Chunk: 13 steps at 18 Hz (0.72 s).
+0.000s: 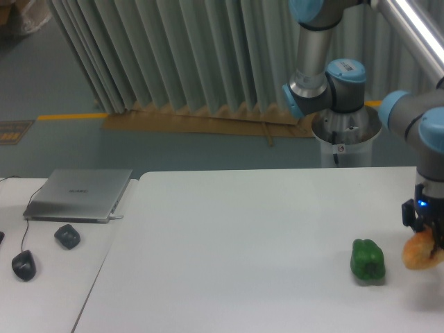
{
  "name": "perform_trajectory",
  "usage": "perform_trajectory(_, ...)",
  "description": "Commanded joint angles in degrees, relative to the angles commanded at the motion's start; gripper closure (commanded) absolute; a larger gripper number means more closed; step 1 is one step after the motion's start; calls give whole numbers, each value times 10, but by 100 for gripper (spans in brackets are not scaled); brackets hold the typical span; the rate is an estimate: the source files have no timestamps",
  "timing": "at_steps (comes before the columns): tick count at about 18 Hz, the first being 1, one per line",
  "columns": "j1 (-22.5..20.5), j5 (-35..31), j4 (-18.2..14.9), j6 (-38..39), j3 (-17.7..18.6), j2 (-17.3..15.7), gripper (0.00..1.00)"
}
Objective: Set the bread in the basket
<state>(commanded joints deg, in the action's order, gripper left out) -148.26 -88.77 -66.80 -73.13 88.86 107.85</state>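
Observation:
The bread is a golden-brown roll at the far right edge of the view, held a little above the white table. My gripper comes down from above and is shut on the bread; its fingers are partly cut off by the frame edge. No basket is in view.
A green bell pepper lies on the table just left of the bread. On the left table sit a closed laptop, a dark object and a black mouse. The arm's base stands behind the table.

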Motion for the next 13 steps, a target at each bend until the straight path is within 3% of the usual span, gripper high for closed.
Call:
perform_trajectory(1, -20, -10, 1, -1, 6, -17, 72)
perform_trajectory(6, -85, -32, 13, -35, 2, -20, 72)
perform_trajectory(13, -133, -30, 60, -120, -17, 28, 72)
